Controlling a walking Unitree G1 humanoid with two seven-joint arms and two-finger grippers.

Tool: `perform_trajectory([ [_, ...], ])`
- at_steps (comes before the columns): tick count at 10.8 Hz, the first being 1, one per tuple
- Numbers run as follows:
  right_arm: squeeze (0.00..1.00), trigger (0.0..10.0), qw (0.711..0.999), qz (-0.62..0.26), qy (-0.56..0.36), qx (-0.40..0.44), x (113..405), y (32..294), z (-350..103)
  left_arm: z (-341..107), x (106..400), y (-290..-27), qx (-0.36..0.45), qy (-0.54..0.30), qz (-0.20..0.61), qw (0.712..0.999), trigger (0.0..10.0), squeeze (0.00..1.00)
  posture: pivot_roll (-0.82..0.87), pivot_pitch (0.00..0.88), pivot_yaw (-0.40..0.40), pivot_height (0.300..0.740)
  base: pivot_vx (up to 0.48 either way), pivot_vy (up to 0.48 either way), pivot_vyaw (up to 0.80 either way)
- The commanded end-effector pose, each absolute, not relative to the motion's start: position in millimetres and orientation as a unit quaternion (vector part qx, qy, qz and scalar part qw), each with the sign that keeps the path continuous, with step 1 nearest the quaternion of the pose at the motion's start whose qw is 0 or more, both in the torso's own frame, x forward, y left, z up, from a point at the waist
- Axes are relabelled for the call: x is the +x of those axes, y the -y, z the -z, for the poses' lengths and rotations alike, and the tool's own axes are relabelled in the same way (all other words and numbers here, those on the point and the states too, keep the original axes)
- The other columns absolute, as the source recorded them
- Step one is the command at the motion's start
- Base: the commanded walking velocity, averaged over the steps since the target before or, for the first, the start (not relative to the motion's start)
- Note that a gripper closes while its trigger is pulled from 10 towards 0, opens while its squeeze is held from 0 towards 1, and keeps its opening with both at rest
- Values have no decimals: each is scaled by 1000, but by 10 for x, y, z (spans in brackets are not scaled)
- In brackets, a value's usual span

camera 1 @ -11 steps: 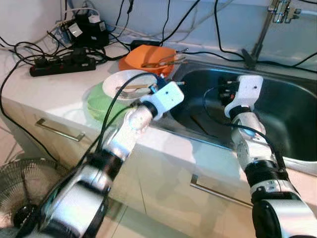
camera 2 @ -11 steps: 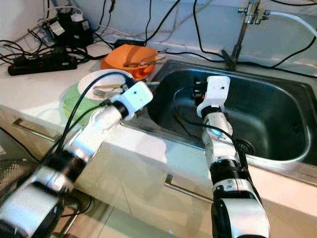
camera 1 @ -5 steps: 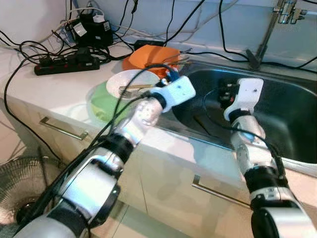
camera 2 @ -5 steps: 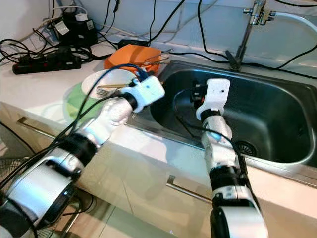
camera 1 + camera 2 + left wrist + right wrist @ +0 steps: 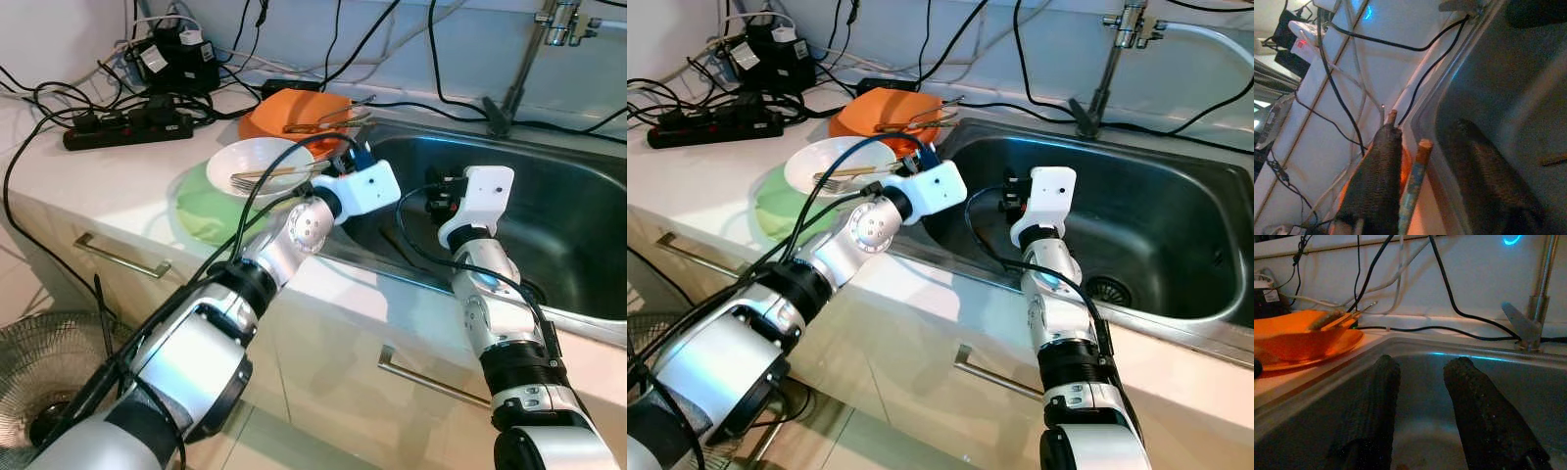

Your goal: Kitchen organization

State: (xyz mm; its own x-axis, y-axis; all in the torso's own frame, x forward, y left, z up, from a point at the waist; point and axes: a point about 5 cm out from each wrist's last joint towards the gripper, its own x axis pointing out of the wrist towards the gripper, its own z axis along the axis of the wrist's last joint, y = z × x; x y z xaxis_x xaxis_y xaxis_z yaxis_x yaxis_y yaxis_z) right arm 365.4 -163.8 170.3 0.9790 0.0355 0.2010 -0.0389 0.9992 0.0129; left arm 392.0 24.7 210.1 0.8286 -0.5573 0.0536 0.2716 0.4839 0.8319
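Beside the sink: both arms reach over the counter edge toward the steel sink (image 5: 549,225).
Left gripper (image 5: 1422,188): over the sink's left edge, just beside the orange bowl (image 5: 294,113); its fingertips are hidden behind the white wrist housing in the head views.
Left gripper state: fingers spread apart; a thin stick-like piece with an orange tip (image 5: 1418,166) lies against one finger (image 5: 1376,176), but whether it is gripped cannot be told.
Right gripper (image 5: 1422,396): above the basin, pointing toward the back wall and the faucet (image 5: 1540,289).
Right gripper state: two fingers (image 5: 1374,406) parted, nothing between them.
Dishes: white bowl (image 5: 263,164) with a fork (image 5: 257,178) across it sits on a green plate (image 5: 201,208), to the left of the left gripper; the orange bowl holds utensils (image 5: 328,119).
Hard to make out: dark slender items on the sink floor (image 5: 985,247), blurred.
Cut off: faucet top; floor fan (image 5: 44,367) at the lower corner.
Writing: none legible on the power strip (image 5: 122,127) or adapters (image 5: 181,59).
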Motion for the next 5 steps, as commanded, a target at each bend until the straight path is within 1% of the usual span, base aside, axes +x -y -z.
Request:
perform_trajectory([
  [1, 0, 10000, 994, -20, 103, 12, 3641, 1614, -1723, -2142, 3948, -283, 449, 164, 233, 847, 0, 0, 86, 39, 74, 740, 0, 0, 0],
  [5, 0, 10000, 995, -19, 99, 15, 3654, 1603, -1729, -2180, 3988, -342, 471, 165, 217, 839, 0, 0, 93, 34, 72, 740, 0, 0, 0],
])
